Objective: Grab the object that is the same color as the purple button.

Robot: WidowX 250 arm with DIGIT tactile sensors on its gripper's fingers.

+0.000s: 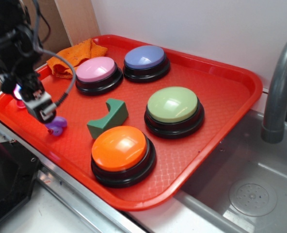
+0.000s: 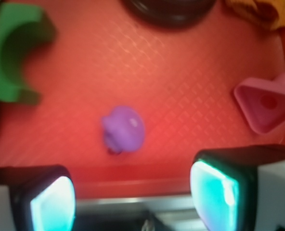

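The gripper (image 2: 133,192) is open, jaws spread, above the tray's (image 1: 240,87) near-left corner. In the wrist view the purple toy (image 2: 123,129) lies just ahead of the jaw gap, slightly left of centre, untouched. Its long axis is unclear: blurred. The exterior view half hides it behind the gripper.

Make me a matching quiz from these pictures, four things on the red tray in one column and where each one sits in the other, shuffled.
Things:
1. purple toy
2. green arch block
3. purple button
4. orange cloth

Places:
A. far side of the tray, right of the pink button
B. far left corner of the tray
C. just ahead of the open gripper
D. middle of the tray, among the buttons

Pairs: 1-C, 2-D, 3-A, 4-B
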